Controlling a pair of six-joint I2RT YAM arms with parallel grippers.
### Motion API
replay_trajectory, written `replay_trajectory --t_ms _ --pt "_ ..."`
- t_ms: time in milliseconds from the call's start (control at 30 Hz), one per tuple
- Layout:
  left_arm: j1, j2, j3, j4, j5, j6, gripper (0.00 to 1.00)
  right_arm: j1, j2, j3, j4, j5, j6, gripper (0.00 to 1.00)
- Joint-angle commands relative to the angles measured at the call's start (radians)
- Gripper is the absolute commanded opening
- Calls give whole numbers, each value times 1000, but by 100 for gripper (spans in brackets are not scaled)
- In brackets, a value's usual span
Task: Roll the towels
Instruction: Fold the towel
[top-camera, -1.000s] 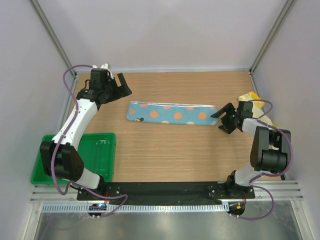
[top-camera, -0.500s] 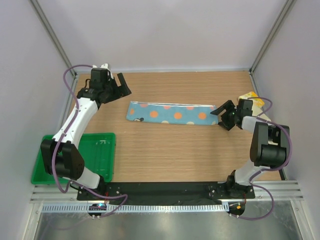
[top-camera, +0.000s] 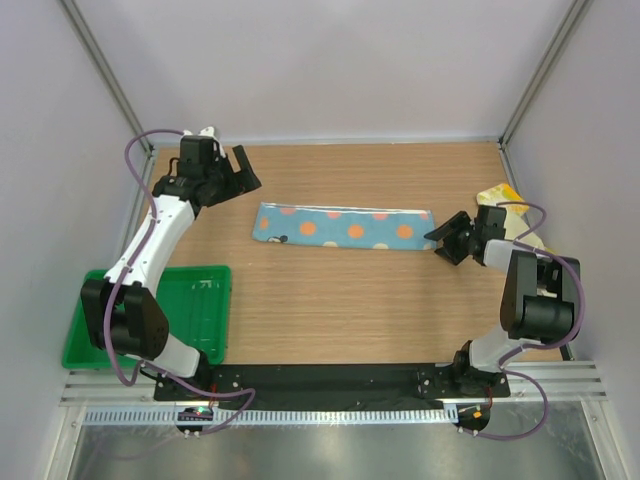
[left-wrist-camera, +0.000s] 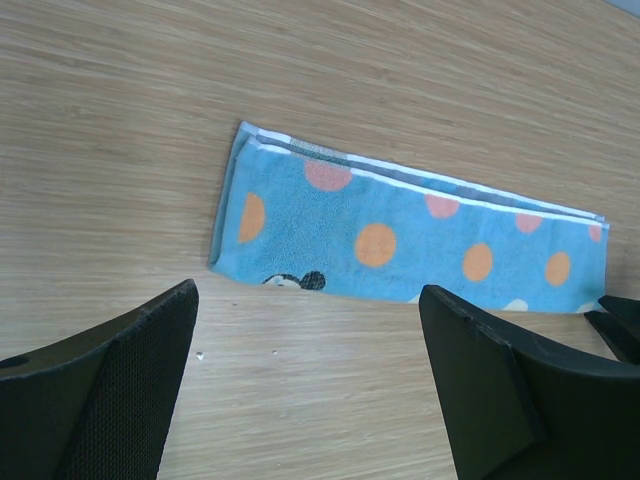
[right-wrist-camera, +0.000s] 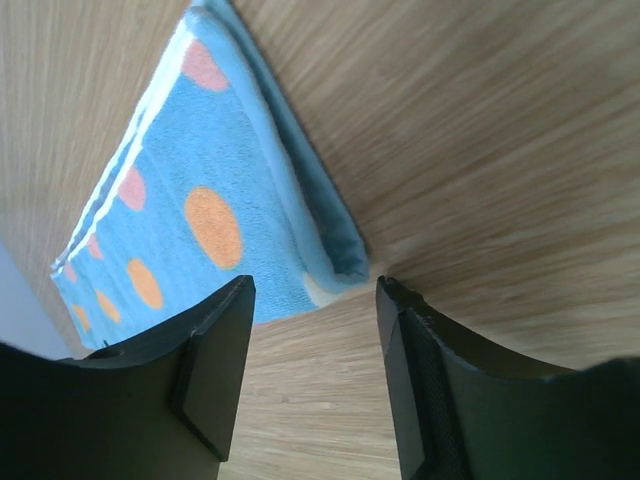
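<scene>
A light blue towel with orange dots (top-camera: 342, 227) lies folded into a long flat strip across the middle of the wooden table. It also shows in the left wrist view (left-wrist-camera: 400, 235) and the right wrist view (right-wrist-camera: 200, 210). My left gripper (top-camera: 243, 170) is open and empty, hovering past the strip's left end. My right gripper (top-camera: 447, 238) is open and empty, right at the strip's right end corner, fingers (right-wrist-camera: 215, 370) apart in front of it. A yellow-cream towel (top-camera: 508, 200) lies crumpled at the far right, partly hidden by the right arm.
A green plastic tray (top-camera: 205, 300) sits at the table's front left, by the left arm's base. Grey walls close in the table on three sides. A black rail (top-camera: 330, 378) runs along the near edge.
My right gripper has shifted slightly and stays beside the blue strip's right end. The left arm and the towel have hardly moved.
</scene>
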Motion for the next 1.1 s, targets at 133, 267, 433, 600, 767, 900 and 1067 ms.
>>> replay_trajectory --t_ms 133,267,433,600,767,900,1067 --pt "8 3 39 2 12 12 91 -4 20 -10 -60 47 -11 43" --pt "8 5 40 2 13 13 91 -4 14 -5 -63 53 -14 30" --pt "9 5 42 2 18 12 91 -4 2 24 -95 79 -40 22" --pt "8 3 40 2 21 12 91 -6 8 59 -117 93 -60 30" --pt "8 2 40 0 21 13 91 -6 5 73 -126 102 -63 50" --pt "8 -1 40 2 23 13 91 -6 9 69 -120 108 -66 47" --pt "8 0 40 2 23 13 91 -6 31 53 -91 87 -55 36"
